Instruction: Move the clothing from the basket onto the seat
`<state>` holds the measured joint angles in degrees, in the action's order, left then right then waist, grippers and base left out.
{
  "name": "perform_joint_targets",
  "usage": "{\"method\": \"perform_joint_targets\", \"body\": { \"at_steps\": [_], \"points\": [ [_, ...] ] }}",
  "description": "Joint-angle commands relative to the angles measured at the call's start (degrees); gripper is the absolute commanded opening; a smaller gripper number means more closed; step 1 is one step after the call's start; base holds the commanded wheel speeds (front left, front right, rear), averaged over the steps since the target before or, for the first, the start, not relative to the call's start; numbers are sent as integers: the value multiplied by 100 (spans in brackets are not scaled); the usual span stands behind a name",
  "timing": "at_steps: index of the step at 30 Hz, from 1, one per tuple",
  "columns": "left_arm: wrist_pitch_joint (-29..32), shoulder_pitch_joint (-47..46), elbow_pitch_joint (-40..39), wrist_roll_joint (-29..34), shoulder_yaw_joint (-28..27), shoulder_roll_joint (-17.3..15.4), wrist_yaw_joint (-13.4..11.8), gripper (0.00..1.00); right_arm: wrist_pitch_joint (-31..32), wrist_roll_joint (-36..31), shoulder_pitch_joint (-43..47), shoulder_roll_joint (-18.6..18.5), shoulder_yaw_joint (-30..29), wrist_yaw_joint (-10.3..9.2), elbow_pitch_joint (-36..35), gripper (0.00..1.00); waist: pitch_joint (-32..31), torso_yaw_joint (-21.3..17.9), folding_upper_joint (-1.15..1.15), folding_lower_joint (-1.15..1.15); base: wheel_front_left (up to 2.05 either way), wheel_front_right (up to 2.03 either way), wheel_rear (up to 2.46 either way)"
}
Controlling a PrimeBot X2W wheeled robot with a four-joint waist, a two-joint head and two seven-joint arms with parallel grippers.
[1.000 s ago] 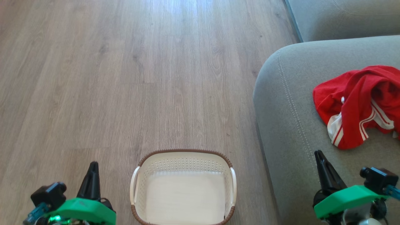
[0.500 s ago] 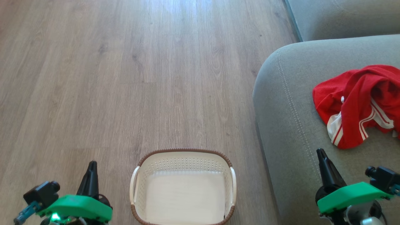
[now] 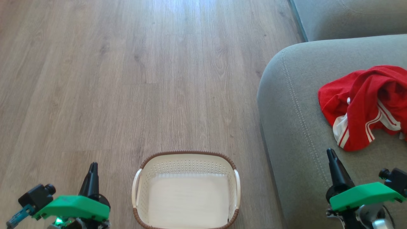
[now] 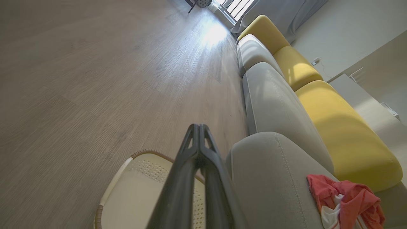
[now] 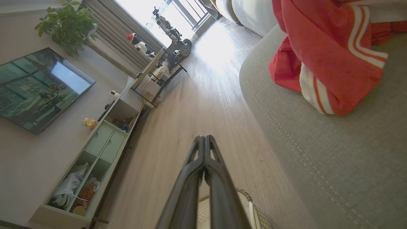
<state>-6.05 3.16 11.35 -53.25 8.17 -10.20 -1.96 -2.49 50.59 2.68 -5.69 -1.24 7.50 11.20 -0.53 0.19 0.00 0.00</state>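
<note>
**Left claw** [image 3: 93, 168]: nearest item, low at the near left, over the floor beside the basket. Fingers together, tips meeting in the left wrist view [image 4: 198, 128], nothing between them. Probably parked, as no work lies within its reach.

**Right claw** [image 3: 331, 154]: low at the near right, over the seat's front part, a little short of the clothing. Fingers together and holding nothing, as the right wrist view [image 5: 205, 140] confirms. Its body is cut by the frame edge.

**Basket** [image 3: 187, 153]: on the floor between the two claws, just beside the seat and upright. Its inside is bare, with no garment in it. The near rim is cut off at the bottom edge.

**Seat** [image 3: 295, 111]: right of the basket, with double stitching running along its rounded edge.

**Clothing** [image 3: 362, 95]: a crumpled red heap on the seat, well apart from the basket. White panels and stripes show at its near side. Where one garment ends and the other begins cannot be made out, no lettering shows, and the right part runs out of frame. With the heap here and the basket bare, the task looks not yet done.

**Floor** [image 3: 127, 79]: wood planks, running away to the far end.

**Far room**: a second cushion [image 3: 349, 16] beyond the seat. A TV [image 5: 38, 89] and shelf unit [image 5: 95, 159] stand opposite, their contents too small to tell.
</note>
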Motion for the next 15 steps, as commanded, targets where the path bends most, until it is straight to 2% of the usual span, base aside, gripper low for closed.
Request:
{"method": "perform_joint_targets", "body": {
  "at_steps": [1, 15],
  "points": [
    [26, -352, -158, -111, -215, -11, 59, 0, 36, 124, -341, -13, 8, 0, -168, 0, 1, 0, 0, 0, 0, 0, 0],
    [255, -465, -75, -866, -446, 124, 233, 0, 195, 927, -447, 36, -85, -1, -80, 0, 14, -4, 0, 0, 0, 0, 0]
  ]
}}
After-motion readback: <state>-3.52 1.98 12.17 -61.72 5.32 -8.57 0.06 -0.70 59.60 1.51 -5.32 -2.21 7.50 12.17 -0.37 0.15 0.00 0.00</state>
